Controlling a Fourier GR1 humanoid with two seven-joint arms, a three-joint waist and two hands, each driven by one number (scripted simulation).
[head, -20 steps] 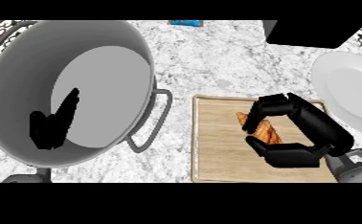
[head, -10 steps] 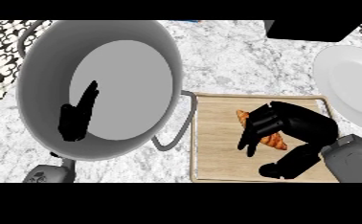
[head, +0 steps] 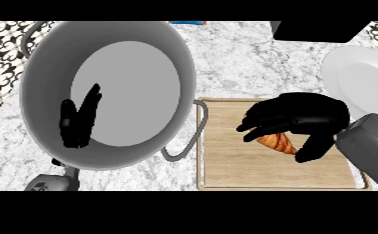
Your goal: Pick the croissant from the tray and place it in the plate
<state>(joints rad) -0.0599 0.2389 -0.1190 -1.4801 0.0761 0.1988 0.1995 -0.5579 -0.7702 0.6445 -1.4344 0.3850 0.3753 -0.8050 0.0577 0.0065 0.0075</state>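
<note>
We see a golden-brown croissant [head: 279,142], mostly hidden, under our right hand [head: 299,119], whose fingers stretch out above it, apparently over the tray [head: 236,168].

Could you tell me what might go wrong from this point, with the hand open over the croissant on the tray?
The right hand is open above the croissant, of which only one end shows, so the hold may end up partial and it could slip during the lift. The plate lies at the view's right edge, only partly visible, so placing could land near its rim. The left hand rests open over the big pot, well clear.
</note>
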